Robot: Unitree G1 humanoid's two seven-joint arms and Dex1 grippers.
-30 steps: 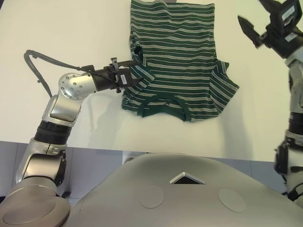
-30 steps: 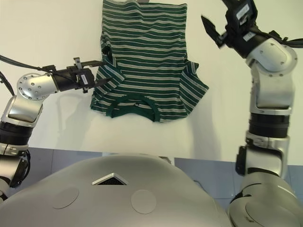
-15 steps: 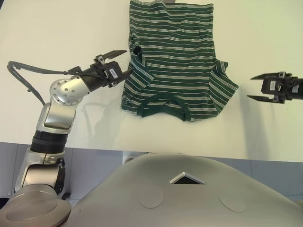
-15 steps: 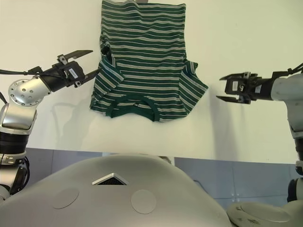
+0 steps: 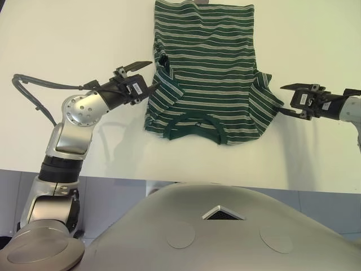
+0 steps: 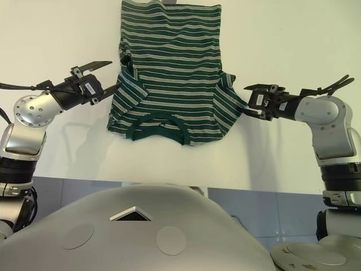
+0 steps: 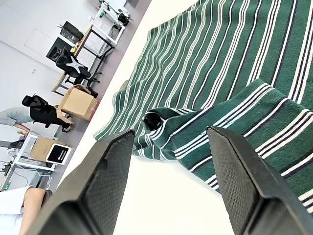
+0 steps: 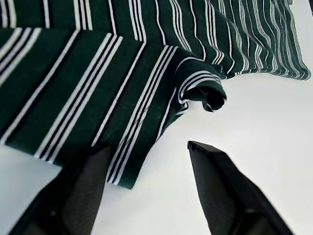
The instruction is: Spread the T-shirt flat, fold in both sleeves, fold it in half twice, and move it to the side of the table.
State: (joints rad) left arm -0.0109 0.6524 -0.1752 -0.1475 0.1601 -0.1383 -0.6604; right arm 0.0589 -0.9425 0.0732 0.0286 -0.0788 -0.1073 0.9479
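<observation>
White table [image 5: 67,45] with the T-shirt [image 5: 208,62] at its middle, collar toward the robot. Left gripper [image 5: 154,74]: fingers spread, holding nothing, just beside the left sleeve [image 5: 167,89], which lies doubled onto the body (apparently folded in). Right gripper [image 5: 280,99]: fingers likewise apart, straddling the hem of the right sleeve [image 5: 269,97], which juts outward. It seems placed to pinch that sleeve and fold it in.

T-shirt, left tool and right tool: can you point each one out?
T-shirt [image 5: 206,62]: left eye view, middle of its striped body.
left tool [image 5: 154,74]: left eye view, midway between its fingertips.
right tool [image 5: 279,98]: left eye view, midway between its fingertips.
</observation>
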